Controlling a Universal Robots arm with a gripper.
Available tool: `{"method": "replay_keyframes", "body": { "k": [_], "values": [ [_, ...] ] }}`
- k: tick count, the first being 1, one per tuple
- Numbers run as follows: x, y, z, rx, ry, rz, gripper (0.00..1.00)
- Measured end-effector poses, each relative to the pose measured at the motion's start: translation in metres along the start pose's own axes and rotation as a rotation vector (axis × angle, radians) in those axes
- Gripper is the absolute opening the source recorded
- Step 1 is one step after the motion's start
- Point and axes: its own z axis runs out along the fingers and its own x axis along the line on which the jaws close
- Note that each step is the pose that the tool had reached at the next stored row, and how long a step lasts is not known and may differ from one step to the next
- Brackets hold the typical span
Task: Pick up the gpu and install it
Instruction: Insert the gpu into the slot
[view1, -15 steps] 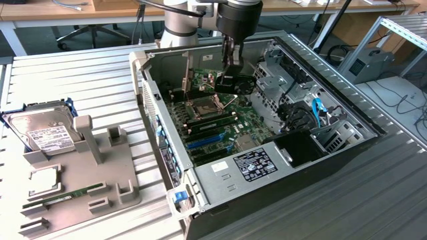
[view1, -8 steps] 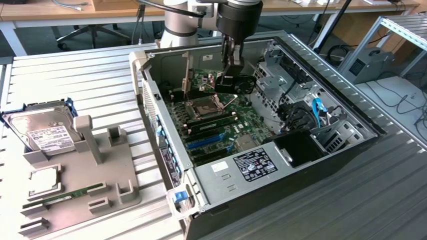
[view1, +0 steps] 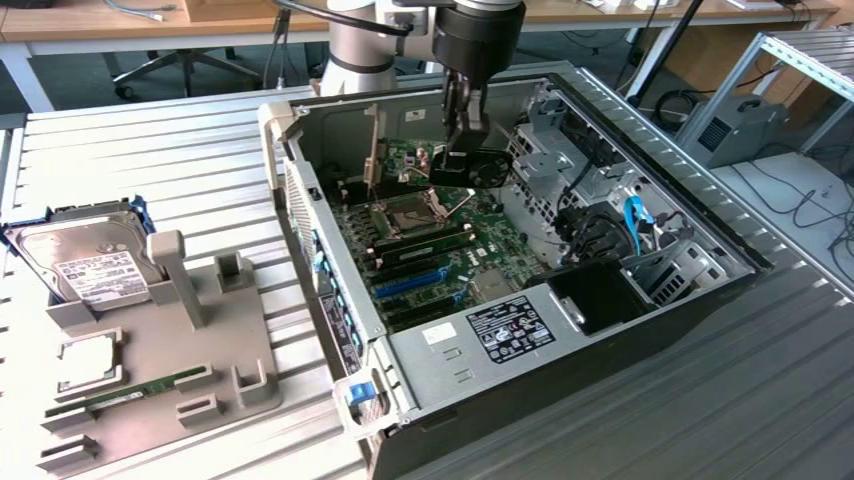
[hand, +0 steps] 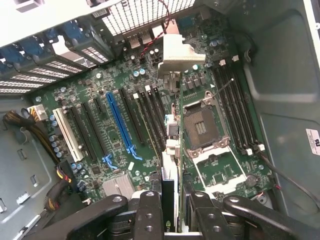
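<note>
Right now the gripper is clamped on the gpu, its fingers pressing either side of the card's upper edge. Held edge-on, the card hangs straight below the jaws inside the open computer case, above the motherboard, between the expansion slots and the CPU socket.

one gpu, one hard drive, one ram stick, one open computer case
</note>
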Motion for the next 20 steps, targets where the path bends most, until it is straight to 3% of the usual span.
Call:
{"method": "replay_keyframes", "body": {
  "k": [20],
  "values": [
    [0.0000,0.0000,0.0000,-0.0006,-0.0021,-0.063,0.26]
  ]
}}
